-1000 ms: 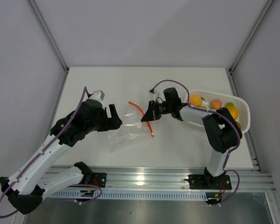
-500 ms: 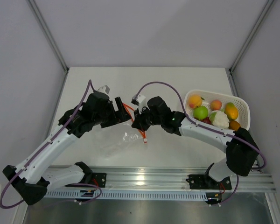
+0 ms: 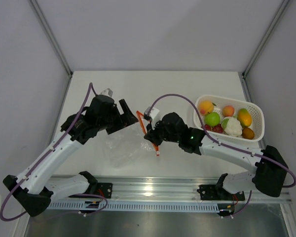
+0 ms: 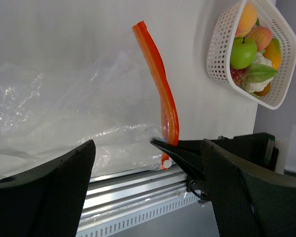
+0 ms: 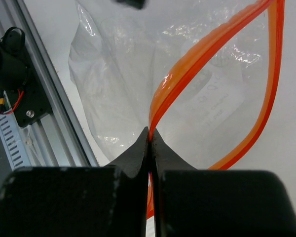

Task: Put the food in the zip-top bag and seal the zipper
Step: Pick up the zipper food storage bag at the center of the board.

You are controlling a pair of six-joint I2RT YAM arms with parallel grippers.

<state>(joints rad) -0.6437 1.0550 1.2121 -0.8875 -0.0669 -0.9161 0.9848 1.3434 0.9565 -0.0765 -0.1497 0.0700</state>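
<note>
Opening the zip-top bag [image 3: 121, 150]: right gripper [image 5: 150, 134] pinches the zipper [image 4: 157, 74], and left gripper [image 4: 148, 145], spread wide just left of it, should next grip the other lip.

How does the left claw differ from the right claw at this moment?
The left claw stands wide open; the right claw is shut. The left claw grips nothing; the right claw pinches the zipper of the zip-top bag. Both are close to the bag's mouth.
</note>
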